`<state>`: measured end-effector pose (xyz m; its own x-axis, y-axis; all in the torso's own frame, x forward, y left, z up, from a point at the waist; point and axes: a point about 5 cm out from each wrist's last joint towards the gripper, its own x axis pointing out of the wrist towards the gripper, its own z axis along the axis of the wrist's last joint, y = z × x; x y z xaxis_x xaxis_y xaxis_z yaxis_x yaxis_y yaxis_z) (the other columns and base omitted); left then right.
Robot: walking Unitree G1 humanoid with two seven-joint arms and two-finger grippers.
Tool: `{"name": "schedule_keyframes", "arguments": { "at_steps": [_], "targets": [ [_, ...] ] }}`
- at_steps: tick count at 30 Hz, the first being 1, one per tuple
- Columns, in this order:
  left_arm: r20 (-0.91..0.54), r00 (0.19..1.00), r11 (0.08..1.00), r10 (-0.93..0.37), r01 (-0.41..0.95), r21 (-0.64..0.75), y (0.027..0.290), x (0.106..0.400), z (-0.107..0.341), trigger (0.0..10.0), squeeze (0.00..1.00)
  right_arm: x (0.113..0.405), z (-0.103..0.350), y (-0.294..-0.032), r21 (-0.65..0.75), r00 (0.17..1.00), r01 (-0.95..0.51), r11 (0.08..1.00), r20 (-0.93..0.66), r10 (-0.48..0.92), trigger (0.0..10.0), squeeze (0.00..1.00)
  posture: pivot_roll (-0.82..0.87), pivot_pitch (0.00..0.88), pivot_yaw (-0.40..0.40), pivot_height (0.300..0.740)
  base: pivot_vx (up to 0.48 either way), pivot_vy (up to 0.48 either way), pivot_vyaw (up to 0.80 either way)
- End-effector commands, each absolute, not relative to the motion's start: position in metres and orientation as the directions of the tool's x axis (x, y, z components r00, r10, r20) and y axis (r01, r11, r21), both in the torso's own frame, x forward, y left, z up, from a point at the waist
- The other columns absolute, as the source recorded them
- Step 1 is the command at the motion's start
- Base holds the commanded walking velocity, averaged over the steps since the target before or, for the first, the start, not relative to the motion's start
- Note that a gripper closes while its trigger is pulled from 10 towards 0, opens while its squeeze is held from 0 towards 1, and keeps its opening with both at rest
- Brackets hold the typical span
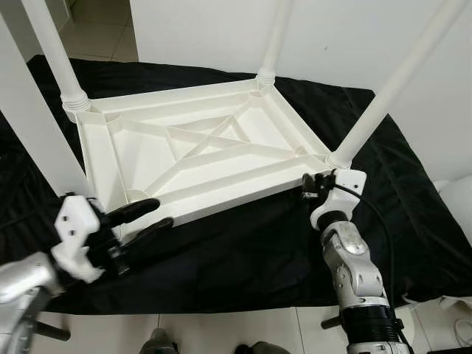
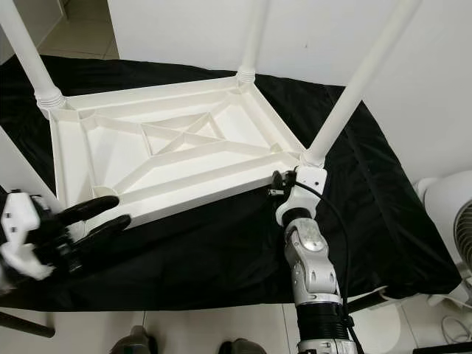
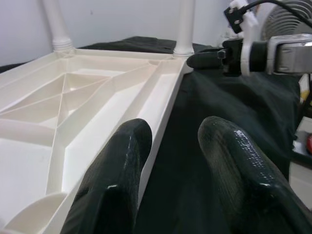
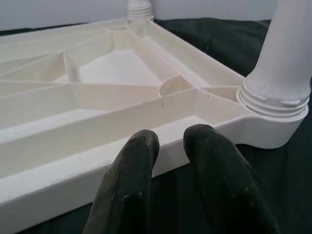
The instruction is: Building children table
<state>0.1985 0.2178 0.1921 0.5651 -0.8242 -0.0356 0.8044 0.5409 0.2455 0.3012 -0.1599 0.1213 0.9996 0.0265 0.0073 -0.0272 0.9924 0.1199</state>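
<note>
The white plastic table [image 1: 236,193] lies upside down on a black cloth [image 1: 243,258]. Four white legs stand up from its corners: far left [image 1: 55,51], far [image 1: 274,37], near right and near left. The near-left corner socket [image 1: 131,196] holds a leg. My left gripper [image 1: 151,215] is open at that corner, one finger over the front rim and one over the cloth, holding nothing. The right gripper [image 1: 310,186] sits just off the front rim beside the near-right leg's base [image 4: 273,105]. Its fingers [image 4: 141,161] are slightly apart and hold nothing.
The table's near-left leg [image 1: 37,125] slants up at the left, its lower end hidden behind my left wrist. A white fan [image 2: 450,214] stands on the tiled floor to the right. A white wall rises behind the cloth. Floor tiles [image 1: 221,324] lie just below the cloth's front edge.
</note>
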Motion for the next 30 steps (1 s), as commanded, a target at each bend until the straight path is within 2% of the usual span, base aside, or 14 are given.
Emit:
{"name": "schedule_keyframes", "arguments": {
  "at_steps": [1, 3, 5, 8, 13, 18, 19, 20, 23, 25, 29, 30],
  "targets": [
    [-0.031, 0.581, 0.557, -0.813, 0.793, 0.247, 0.226, 0.197, 0.199, 10.0, 0.0, 0.302, 0.118, -0.171, 0.108, 1.0, 0.0, 0.994, -0.002, 0.0, 10.0, 0.0, 0.25, 0.069, -0.134, 0.74, 0.0, 0.0, 0.0],
    [-0.031, 0.581, 0.557, -0.813, 0.793, 0.247, 0.226, 0.197, 0.199, 10.0, 0.0, 0.302, 0.118, -0.171, 0.108, 1.0, 0.0, 0.994, -0.002, 0.0, 10.0, 0.0, 0.25, 0.069, -0.134, 0.74, 0.0, 0.0, 0.0],
    [0.001, 0.653, 0.622, -0.758, 0.721, 0.306, 0.241, 0.191, 0.221, 10.0, 0.0, 0.308, 0.114, -0.176, 0.098, 1.0, -0.001, 0.995, -0.018, 0.003, 10.0, 0.0, 0.29, 0.085, -0.161, 0.74, 0.0, 0.0, 0.0],
    [0.014, 0.663, 0.633, -0.749, 0.708, 0.312, 0.242, 0.19, 0.225, 10.0, 0.0, 0.31, 0.113, -0.176, 0.098, 1.0, -0.004, 0.995, -0.021, 0.006, 10.0, 0.0, 0.29, 0.085, -0.161, 0.74, 0.0, 0.0, 0.0],
    [0.01, 0.751, 0.717, -0.66, 0.627, 0.306, 0.265, 0.173, 0.228, 10.0, 0.0, 0.32, 0.111, -0.162, 0.104, 0.997, -0.07, 0.992, -0.028, 0.074, 10.0, 0.0, 0.35, 0.106, -0.195, 0.74, 0.0, 0.0, 0.0],
    [0.001, 0.767, 0.731, -0.642, 0.611, 0.302, 0.271, 0.171, 0.227, 10.0, 0.0, 0.321, 0.111, -0.16, 0.104, 0.996, -0.076, 0.992, -0.028, 0.079, 10.0, 0.0, 0.35, 0.106, -0.195, 0.74, 0.0, 0.0, 0.0],
    [-0.016, 0.798, 0.758, -0.603, 0.579, 0.299, 0.286, 0.168, 0.227, 10.0, 0.0, 0.323, 0.111, -0.158, 0.105, 0.996, -0.086, 0.991, -0.028, 0.089, 10.0, 0.0, 0.37, 0.112, -0.202, 0.74, 0.0, 0.0, 0.0],
    [-0.016, 0.798, 0.758, -0.603, 0.579, 0.299, 0.286, 0.168, 0.227, 10.0, 0.0, 0.323, 0.111, -0.158, 0.105, 0.996, -0.086, 0.991, -0.028, 0.089, 10.0, 0.0, 0.37, 0.112, -0.202, 0.74, 0.0, 0.0, 0.0],
    [-0.046, 0.881, 0.832, -0.47, 0.46, 0.311, 0.326, 0.159, 0.229, 10.0, 0.0, 0.328, 0.11, -0.153, 0.107, 0.994, -0.106, 0.989, -0.024, 0.109, 10.0, 0.0, 0.38, 0.115, -0.206, 0.74, 0.0, 0.0, 0.0],
    [-0.048, 0.912, 0.86, -0.407, 0.4, 0.317, 0.341, 0.158, 0.231, 10.0, 0.0, 0.329, 0.109, -0.153, 0.107, 0.994, -0.107, 0.988, -0.022, 0.11, 10.0, 0.0, 0.38, 0.115, -0.204, 0.74, 0.0, 0.0, 0.0],
    [-0.047, 0.928, 0.878, -0.369, 0.365, 0.31, 0.35, 0.159, 0.231, 10.0, 0.0, 0.329, 0.109, -0.153, 0.108, 0.994, -0.108, 0.988, -0.021, 0.111, 10.0, 0.0, 0.38, 0.115, -0.202, 0.74, 0.0, 0.0, 0.0],
    [-0.017, 0.97, 0.92, -0.242, 0.235, 0.313, 0.373, 0.167, 0.233, 10.0, 0.0, 0.329, 0.108, -0.154, 0.111, 0.994, -0.107, 0.988, -0.017, 0.11, 10.0, 0.0, 0.38, 0.114, -0.2, 0.74, 0.0, 0.0, 0.0]
  ]
}}
